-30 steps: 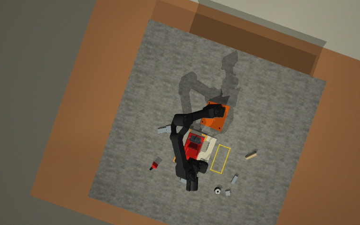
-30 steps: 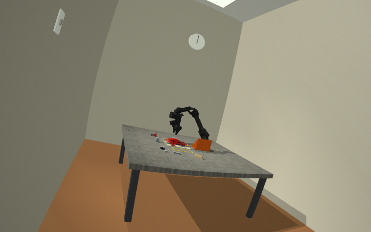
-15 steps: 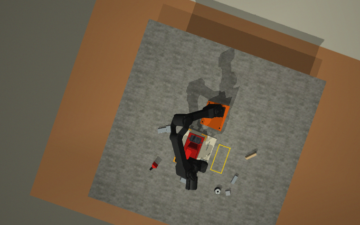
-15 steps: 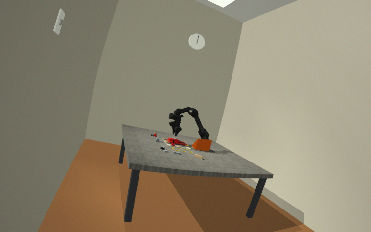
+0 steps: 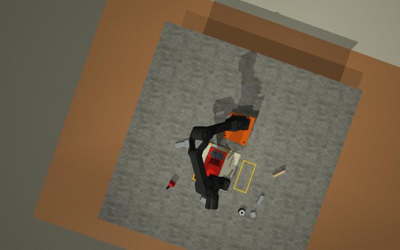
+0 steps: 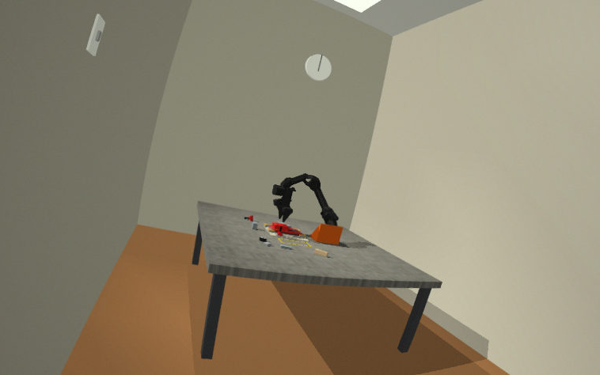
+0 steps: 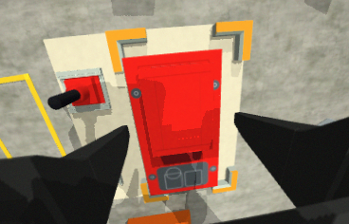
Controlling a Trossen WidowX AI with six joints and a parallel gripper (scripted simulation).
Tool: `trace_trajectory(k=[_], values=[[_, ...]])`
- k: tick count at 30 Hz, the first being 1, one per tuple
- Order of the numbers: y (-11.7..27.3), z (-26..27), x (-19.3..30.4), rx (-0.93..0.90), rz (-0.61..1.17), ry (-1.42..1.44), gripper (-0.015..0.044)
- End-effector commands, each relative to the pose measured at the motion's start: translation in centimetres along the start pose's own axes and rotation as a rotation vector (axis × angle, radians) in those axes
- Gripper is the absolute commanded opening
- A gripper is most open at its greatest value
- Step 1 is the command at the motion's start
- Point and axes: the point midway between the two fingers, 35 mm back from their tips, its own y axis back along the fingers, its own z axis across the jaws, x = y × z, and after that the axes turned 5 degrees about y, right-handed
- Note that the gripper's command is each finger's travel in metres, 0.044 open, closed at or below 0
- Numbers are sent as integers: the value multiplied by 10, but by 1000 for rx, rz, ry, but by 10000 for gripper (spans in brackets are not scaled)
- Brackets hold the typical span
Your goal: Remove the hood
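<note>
The red toy car [image 5: 205, 167] [image 6: 277, 230] [image 7: 214, 158] sits on a cream board [image 5: 225, 171] [image 7: 180, 38] between orange corner brackets. Its raised red upper panel, seemingly the hood [image 7: 185, 109], is on the car. My gripper [image 6: 283, 219] [image 7: 182, 123] is open and empty, above the car. In the wrist view its fingertips stand on either side of the red body. In the overhead view the arm hides the car's lower end. The marked area, a yellow outline [image 5: 250, 178] [image 7: 45, 115], lies beside the board. Nothing lies inside it.
A red block with a black handle [image 7: 64, 100] stands in a grey frame on the board. An orange block [image 5: 238, 135] [image 6: 328, 234] is under the arm's base. A red and black piece [image 5: 171, 183], a tan block [image 5: 278, 172], a round part [image 5: 241, 212] and several grey blocks [image 5: 260, 199] lie around.
</note>
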Motion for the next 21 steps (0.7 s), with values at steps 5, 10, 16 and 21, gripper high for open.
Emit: trace_trajectory(k=[5,10,16,21], values=[[-11,-1,2,4,6,5,440],[-16,-1,2,5,6,5,440],[-21,-1,3,5,7,5,440],[-26,-1,3,6,7,5,440]])
